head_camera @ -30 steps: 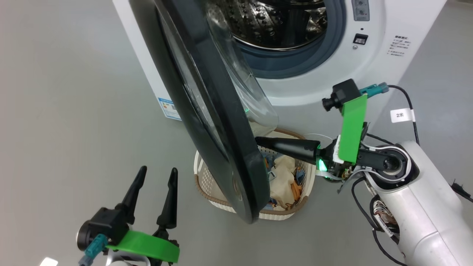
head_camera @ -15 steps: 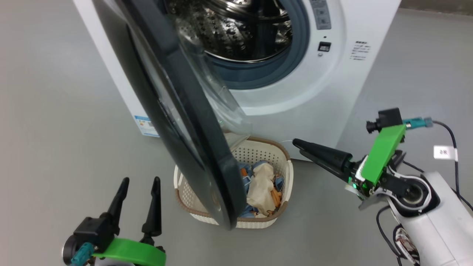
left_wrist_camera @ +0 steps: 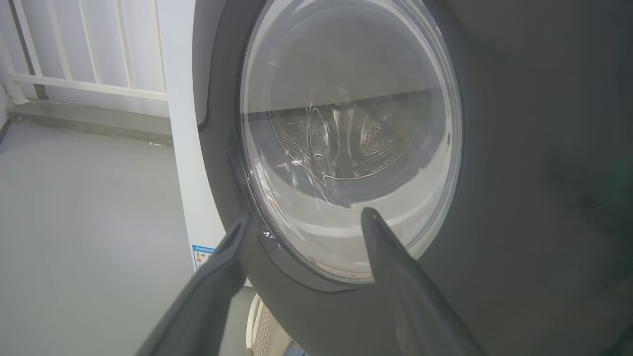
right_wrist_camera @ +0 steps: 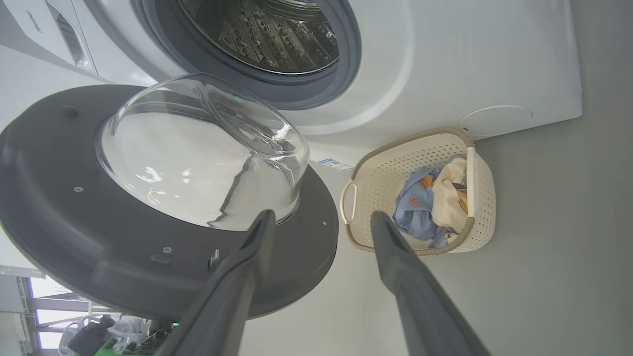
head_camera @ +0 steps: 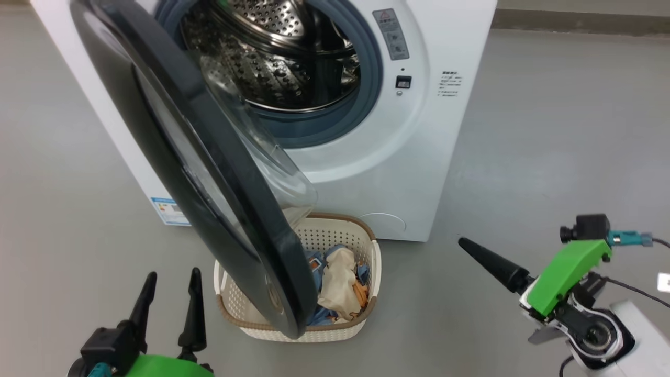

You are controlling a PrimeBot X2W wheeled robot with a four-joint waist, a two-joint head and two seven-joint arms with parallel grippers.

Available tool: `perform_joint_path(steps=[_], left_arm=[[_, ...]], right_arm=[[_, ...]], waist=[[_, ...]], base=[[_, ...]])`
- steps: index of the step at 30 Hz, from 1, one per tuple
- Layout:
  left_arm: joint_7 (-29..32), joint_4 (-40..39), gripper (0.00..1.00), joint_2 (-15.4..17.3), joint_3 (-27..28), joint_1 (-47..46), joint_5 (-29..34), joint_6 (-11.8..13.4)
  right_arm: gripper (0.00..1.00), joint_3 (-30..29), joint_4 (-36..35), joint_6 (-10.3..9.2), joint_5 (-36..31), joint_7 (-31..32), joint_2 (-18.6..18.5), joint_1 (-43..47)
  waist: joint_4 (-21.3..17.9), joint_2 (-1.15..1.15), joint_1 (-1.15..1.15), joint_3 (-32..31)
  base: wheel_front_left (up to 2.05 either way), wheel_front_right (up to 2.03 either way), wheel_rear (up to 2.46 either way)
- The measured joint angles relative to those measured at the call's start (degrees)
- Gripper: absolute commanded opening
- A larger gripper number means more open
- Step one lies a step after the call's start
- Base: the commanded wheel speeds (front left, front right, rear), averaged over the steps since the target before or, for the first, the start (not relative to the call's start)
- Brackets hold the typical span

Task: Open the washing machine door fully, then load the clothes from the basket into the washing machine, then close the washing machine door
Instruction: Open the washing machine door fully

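Opening the washing machine door point(head_camera: 246, 220) fully is the step in hand, I judge. It stands about half swung, with its lower edge over the basket point(head_camera: 293, 335). The basket sits on the floor at 6 o'clock from the washing machine point(head_camera: 419, 173), with the clothes point(head_camera: 337, 283) inside. My left end effector point(head_camera: 174, 273), at 7 o'clock, and my right end effector point(right_wrist_camera: 322, 213), at 4 o'clock, both have fingers spread and empty. I would push the dark inner rim, not the glass, slowly toward 9 o'clock.

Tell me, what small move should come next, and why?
Probably the right hand, open and empty, should push the washing machine door wider from its inner side: it stands only partly open and overhangs the basket of clothes.
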Motion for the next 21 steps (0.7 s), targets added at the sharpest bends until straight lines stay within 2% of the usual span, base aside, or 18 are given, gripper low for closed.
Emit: perform_joint_path(steps=[10,16,17,18,21], left_arm=[[0.0,-0.3,1.0,0.1,0.7,1.1,0.0,0.0],[0.0,-0.4,1.0,0.1,0.8,1.1,0.0,0.0],[0.0,-0.4,1.0,0.1,0.8,1.1,0.0,0.0],[0.0,-0.4,1.0,0.1,0.8,1.1,0.0,0.0],[0.0,-0.4,1.0,0.1,0.9,1.1,0.0,0.0]], right_arm=[[1.0,8.5,0.5,0.0,-5.1,-15.9,-5.5,2.7],[1.0,15.0,1.4,0.0,-8.9,-28.7,-8.3,2.7],[1.0,17.4,2.6,0.0,-10.9,-33.1,-9.2,2.7],[1.0,18.0,3.4,0.0,-11.6,-34.8,-9.5,2.7],[1.0,18.7,4.7,0.0,-12.0,-37.1,-9.8,2.7]], waist=[[-1.9,0.0,0.0,-1.0],[-2.0,0.0,0.0,-1.2],[-2.0,0.0,0.0,-1.3],[-2.0,0.0,0.0,-1.4],[-1.9,0.0,0.0,-1.5]], base=[[0.0,0.0,0.0],[0.0,0.0,0.0],[0.0,0.0,0.0],[0.0,0.0,0.0],[0.0,0.0,0.0]])
